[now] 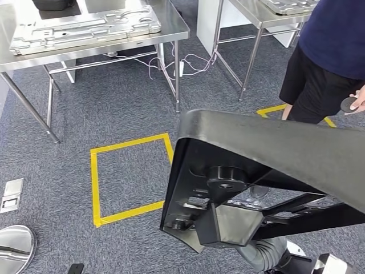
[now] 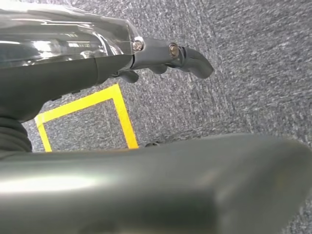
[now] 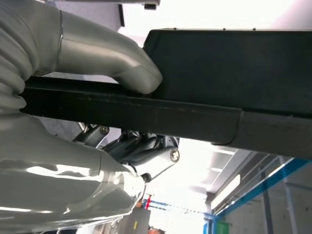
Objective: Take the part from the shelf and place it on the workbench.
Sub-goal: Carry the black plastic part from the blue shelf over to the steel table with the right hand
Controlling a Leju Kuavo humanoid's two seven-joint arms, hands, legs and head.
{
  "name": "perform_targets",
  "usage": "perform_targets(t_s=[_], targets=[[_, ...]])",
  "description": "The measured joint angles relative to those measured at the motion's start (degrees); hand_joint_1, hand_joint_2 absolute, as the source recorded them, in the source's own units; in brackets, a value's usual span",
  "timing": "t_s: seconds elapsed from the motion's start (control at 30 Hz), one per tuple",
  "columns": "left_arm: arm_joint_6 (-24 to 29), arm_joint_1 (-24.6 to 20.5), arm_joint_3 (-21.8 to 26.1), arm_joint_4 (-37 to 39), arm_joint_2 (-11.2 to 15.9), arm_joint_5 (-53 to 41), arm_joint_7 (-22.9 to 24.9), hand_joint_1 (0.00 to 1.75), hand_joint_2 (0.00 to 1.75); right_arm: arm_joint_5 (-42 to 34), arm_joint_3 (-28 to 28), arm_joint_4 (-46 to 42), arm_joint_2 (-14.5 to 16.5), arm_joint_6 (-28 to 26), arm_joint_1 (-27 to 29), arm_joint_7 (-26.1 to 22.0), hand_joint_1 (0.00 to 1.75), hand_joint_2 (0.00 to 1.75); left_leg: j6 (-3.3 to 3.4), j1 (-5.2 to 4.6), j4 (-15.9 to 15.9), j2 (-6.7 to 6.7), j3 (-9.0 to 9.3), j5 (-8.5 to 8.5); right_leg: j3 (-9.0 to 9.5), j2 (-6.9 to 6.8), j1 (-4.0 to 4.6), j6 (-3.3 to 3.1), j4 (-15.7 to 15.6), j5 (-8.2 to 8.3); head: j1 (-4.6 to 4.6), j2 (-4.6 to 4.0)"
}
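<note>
Carpet (image 1: 129,103) is lying grey under a big black part (image 1: 258,165), which is hanging in the air, tilted, above a yellow tape square (image 1: 129,180). The right hand (image 3: 110,97) is gripping the part's edge, thumb (image 3: 132,68) pressing on one face and fingers (image 3: 147,156) sitting under it. The left hand (image 2: 162,56) is holding nothing, its fingers reaching out over the carpet beside the part. A steel workbench (image 1: 172,31) carrying a metal panel (image 1: 86,25) is standing well beyond the square. A person (image 1: 331,63) is standing at the right.
</note>
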Motion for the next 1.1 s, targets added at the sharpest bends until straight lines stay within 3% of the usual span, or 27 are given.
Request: perform_targets(t_s=[0.13,0.2,0.27,0.3,0.33,0.37,0.47,0.5,0.63,0.7,0.77,0.8,0.83,0.87,0.97,1.03,1.1], targets=[[0.0,-0.1,0.0,0.0,0.0,0.0,0.0,0.00,1.75,0.0,0.0,0.0,0.0,0.0,0.0,0.0,1.75,1.75,-0.78,0.06,0.8,-0.02,-0.25,-0.80,-0.07,0.03,-0.08,-1.25,-0.3,-0.01,-0.02,0.00],[0.0,-0.1,0.0,0.0,0.0,0.0,0.0,0.00,1.75,0.0,0.0,0.0,0.0,0.0,0.0,0.0,1.75,1.75,-1.37,0.21,5.3,-0.03,-2.12,-3.81,-0.08,-0.14,-0.27,-1.76,-0.3,0.03,-0.03,0.00],[0.0,0.0,0.0,0.0,-0.1,0.0,0.0,0.00,1.75,0.0,0.0,0.0,0.0,0.0,0.0,0.0,1.75,1.75,-1.74,0.36,13.1,-0.03,-5.61,-7.35,-0.15,-0.24,-0.24,-1.96,-0.3,0.00,-0.03,0.00],[0.0,0.1,0.0,0.0,-0.1,0.0,0.0,0.00,1.75,0.0,0.0,0.0,0.0,0.0,0.0,0.0,1.75,1.75,-1.79,0.38,15.8,-0.03,-6.85,-8.04,-0.15,-0.26,-0.23,-1.96,-0.3,0.00,-0.03,0.00],[0.0,0.1,0.0,0.0,-0.1,0.0,0.0,0.00,1.75,0.0,0.0,0.0,0.0,0.0,0.0,0.0,1.75,1.75,-1.72,0.37,16.2,-0.03,-7.10,-7.51,-0.10,-0.25,-0.22,-1.95,-0.3,-0.02,-0.03,0.00],[0.0,0.1,0.0,0.0,-0.1,0.0,0.0,0.00,1.75,0.0,0.0,0.0,0.0,0.0,0.0,0.0,1.75,1.75,-1.55,0.35,14.2,-0.03,-6.25,-5.89,0.01,-0.21,-0.20,-1.92,-0.3,-0.04,-0.03,0.00],[0.0,0.1,0.0,0.0,0.0,0.0,0.0,0.00,1.75,0.0,0.0,0.0,0.0,0.0,0.0,0.0,1.75,1.75,-0.55,0.06,3.2,-0.12,-1.24,-0.38,0.33,-0.07,-0.08,-1.67,-0.2,-0.23,-0.03,0.00],[0.0,0.0,0.0,0.0,0.0,0.0,0.0,0.00,1.75,0.0,0.0,0.0,0.0,0.0,0.0,0.0,1.75,1.75,-0.30,-0.08,1.2,-0.15,-0.40,0.15,0.28,-0.05,-0.04,-1.49,-0.2,-0.26,-0.02,0.00],[0.0,0.0,0.0,0.0,0.1,0.0,0.0,0.00,1.75,0.0,0.0,-0.1,0.0,0.0,-0.1,0.0,1.75,1.75,0.29,-0.03,-0.2,-0.15,-0.15,0.23,0.03,-0.04,-0.10,-0.28,0.1,-0.67,-0.01,0.00],[0.0,0.0,0.0,0.0,0.1,0.0,0.0,0.00,1.75,0.0,0.0,-0.1,0.0,0.0,-0.1,0.0,1.75,1.75,0.72,0.24,-0.5,-0.03,-0.06,0.51,-1.53,-0.02,-0.16,0.18,4.0,-3.38,0.01,0.00],[0.0,0.0,0.0,0.0,0.1,0.0,0.0,0.00,1.75,0.0,0.0,-0.1,0.0,0.0,0.0,0.0,1.75,1.75,0.83,0.20,-0.5,0.09,-0.09,0.53,-4.88,-0.02,-0.20,0.46,11.7,-7.08,0.01,0.00],[0.0,0.0,0.0,0.0,0.1,0.0,0.0,0.00,1.75,0.0,0.0,0.0,0.0,0.0,0.0,0.0,1.75,1.75,0.83,0.18,-0.5,0.13,-0.08,0.52,-6.23,-0.02,-0.23,0.59,14.7,-8.00,0.01,0.00],[0.0,0.1,0.0,0.0,0.1,0.0,0.0,0.00,1.75,0.0,0.0,0.0,0.0,0.0,0.1,0.0,1.75,1.75,0.83,0.18,-0.5,0.14,-0.05,0.52,-6.75,-0.03,-0.24,0.69,15.8,-7.86,0.01,0.00],[0.0,0.1,0.0,0.0,0.1,0.0,0.0,0.00,1.75,0.0,0.0,0.0,0.0,0.0,0.1,0.0,1.75,1.75,0.80,0.20,-0.5,0.14,0.02,0.50,-6.15,-0.04,-0.26,0.78,14.6,-6.60,0.01,0.00],[0.0,0.0,0.0,0.0,0.0,0.0,0.0,0.00,1.75,0.0,0.0,0.0,0.0,0.0,0.0,0.0,1.75,1.75,0.39,0.13,-0.3,0.07,0.19,0.21,-1.00,-0.06,-0.28,0.73,3.3,-1.13,0.01,0.00],[0.0,0.0,0.0,0.0,0.0,0.0,0.0,0.00,1.75,0.0,0.0,0.0,0.0,0.0,0.0,0.0,1.75,1.75,-0.06,-0.10,0.0,0.01,0.01,0.07,0.38,0.03,-0.17,0.24,-0.2,-0.30,-0.01,0.00],[0.0,0.0,0.0,0.0,0.1,0.0,0.0,0.00,1.75,0.0,0.0,0.0,0.0,0.0,0.0,0.0,1.75,1.75,-0.38,-0.13,0.1,-0.01,-0.09,0.02,0.29,0.11,-0.09,-0.45,-0.2,-0.36,-0.03,0.00]])
